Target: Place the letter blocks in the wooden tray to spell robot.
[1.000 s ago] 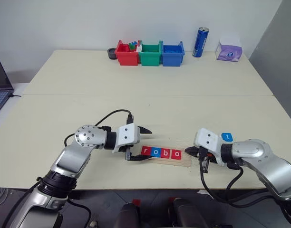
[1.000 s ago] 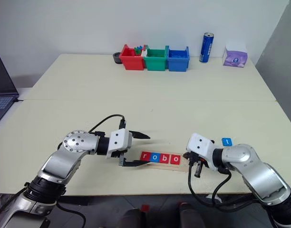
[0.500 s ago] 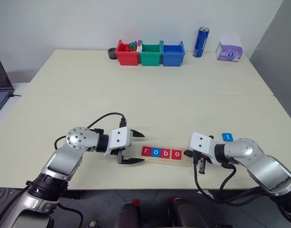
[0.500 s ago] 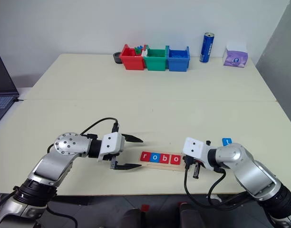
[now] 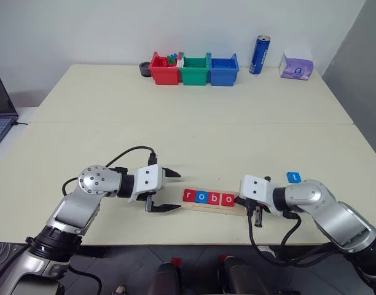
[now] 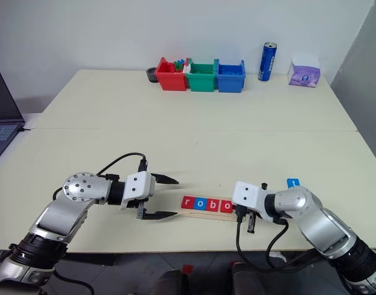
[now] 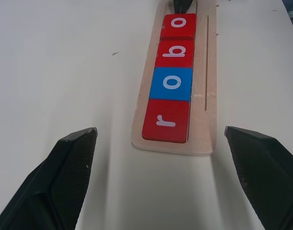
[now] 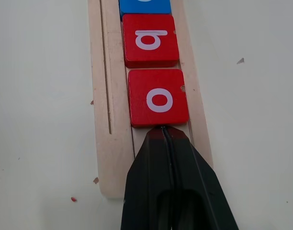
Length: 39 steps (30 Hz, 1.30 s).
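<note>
right gripper (image 8: 162, 132) shut on nothing, tips resting in the wooden tray (image 5: 214, 206) and touching the edge of the last red o. left gripper (image 5: 168, 190) wide open, off the tray's other end, beside the r. tray's long axis running from one gripper to the other. four letter blocks (image 7: 171, 83) seated; one blue t (image 5: 292, 177) loose behind the right arm, the nearer one. one slot free.

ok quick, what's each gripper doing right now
Left gripper: open, holding nothing, just off the r end of the wooden tray.
Right gripper: closed, empty, tip at the last o block.
</note>
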Tool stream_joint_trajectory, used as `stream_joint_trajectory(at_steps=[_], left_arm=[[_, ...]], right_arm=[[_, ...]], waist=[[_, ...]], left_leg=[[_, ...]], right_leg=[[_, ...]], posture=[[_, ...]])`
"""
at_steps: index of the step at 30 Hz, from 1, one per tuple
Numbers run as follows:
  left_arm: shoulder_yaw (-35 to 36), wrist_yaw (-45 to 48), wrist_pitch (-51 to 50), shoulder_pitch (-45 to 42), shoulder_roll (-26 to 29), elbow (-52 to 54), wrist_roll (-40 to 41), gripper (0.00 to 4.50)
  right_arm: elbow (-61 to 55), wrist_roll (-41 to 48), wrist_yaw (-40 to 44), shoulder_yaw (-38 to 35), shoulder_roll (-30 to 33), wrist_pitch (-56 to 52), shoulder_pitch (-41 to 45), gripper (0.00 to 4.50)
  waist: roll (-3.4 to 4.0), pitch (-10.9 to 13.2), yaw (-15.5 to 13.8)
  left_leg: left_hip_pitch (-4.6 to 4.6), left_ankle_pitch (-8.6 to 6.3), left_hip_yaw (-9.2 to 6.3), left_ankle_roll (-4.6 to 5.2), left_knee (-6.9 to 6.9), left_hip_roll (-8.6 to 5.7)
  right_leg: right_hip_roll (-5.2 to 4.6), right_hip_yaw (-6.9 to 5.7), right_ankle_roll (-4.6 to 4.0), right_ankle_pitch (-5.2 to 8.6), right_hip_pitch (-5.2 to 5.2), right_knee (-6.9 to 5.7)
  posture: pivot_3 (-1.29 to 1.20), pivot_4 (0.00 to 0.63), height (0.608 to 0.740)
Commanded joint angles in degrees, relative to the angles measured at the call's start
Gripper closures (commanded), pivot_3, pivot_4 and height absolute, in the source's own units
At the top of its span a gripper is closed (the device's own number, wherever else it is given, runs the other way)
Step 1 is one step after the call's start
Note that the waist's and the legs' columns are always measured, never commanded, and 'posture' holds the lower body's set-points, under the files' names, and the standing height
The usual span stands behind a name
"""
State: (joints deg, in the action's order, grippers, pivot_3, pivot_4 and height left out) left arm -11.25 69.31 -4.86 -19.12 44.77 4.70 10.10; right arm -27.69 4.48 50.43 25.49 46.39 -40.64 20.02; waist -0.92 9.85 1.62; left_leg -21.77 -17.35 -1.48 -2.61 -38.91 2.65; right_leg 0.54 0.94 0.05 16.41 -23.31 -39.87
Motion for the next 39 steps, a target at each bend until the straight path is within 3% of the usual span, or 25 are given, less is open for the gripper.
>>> stream_joint_trajectory(at_steps=[1,16,20,26,30,33,39], left_arm=[[1.5,-0.3,-0.1,-0.3,0.5,1.6,0.5,0.0],[1.1,-0.9,-1.5,-0.8,-0.4,2.9,0.6,0.0],[1.0,-1.3,-2.1,-1.0,-1.1,3.2,1.2,0.0],[1.1,-3.0,-9.2,-2.0,-4.5,8.0,5.4,0.0],[-0.2,-4.8,-13.2,-4.3,-7.3,10.1,6.3,0.0],[-1.5,-4.8,-15.2,-5.4,-8.1,11.3,6.3,0.0],[-3.4,-6.9,-16.8,-8.9,-10.5,10.8,4.7,0.0]], right_arm=[[0.2,-0.9,0.8,0.6,-0.8,1.0,1.2,4.46],[2.2,-3.4,1.8,1.9,-3.8,2.4,2.7,4.46],[-0.8,-0.4,3.0,-3.2,-2.5,0.4,2.2,4.46],[-8.6,7.5,2.4,-16.8,-0.1,-4.8,-3.6,4.46],[-8.8,7.2,-5.9,-28.2,-3.4,-6.5,-11.1,3.59],[-8.6,6.5,-12.4,-34.4,-7.8,-6.8,-16.5,2.45],[-7.3,2.3,-26.1,-39.4,-17.3,-4.2,-21.1,0.29]], waist=[[0.0,0.0,0.0],[0.0,0.0,0.1],[0.0,0.0,0.0],[-0.05,0.0,-0.3],[-0.08,0.0,-0.6],[-0.08,0.0,-0.6],[-0.06,0.0,-0.1]], left_leg=[[0.0,0.0,0.0,0.0,0.0,0.0],[0.03,0.0,0.0,0.0,0.0,0.03],[0.03,0.0,-0.01,0.0,0.0,0.03],[-0.06,0.0,-0.02,0.0,-0.01,0.0],[-0.04,0.0,-0.02,-0.01,-0.01,-0.02],[-0.02,0.0,0.03,-0.01,-0.02,-0.03],[0.01,0.01,-0.01,-0.02,-0.01,-0.01]], right_leg=[[0.0,0.0,0.0,0.0,0.0,0.0],[0.04,0.01,0.0,0.0,0.0,-0.04],[0.04,0.01,0.0,0.0,0.0,-0.04],[-0.02,-0.03,0.0,0.0,0.0,0.02],[-0.04,-0.03,0.0,0.0,0.03,-0.01],[-0.03,0.03,0.0,0.0,0.03,-0.04],[0.0,0.02,0.0,0.0,0.03,-0.09]], posture=[[0.0,0.15,0.74],[0.0,0.15,0.74],[0.0,0.15,0.74],[0.0,0.15,0.74],[0.0,0.15,0.74],[0.0,0.15,0.74],[0.0,0.15,0.74]])
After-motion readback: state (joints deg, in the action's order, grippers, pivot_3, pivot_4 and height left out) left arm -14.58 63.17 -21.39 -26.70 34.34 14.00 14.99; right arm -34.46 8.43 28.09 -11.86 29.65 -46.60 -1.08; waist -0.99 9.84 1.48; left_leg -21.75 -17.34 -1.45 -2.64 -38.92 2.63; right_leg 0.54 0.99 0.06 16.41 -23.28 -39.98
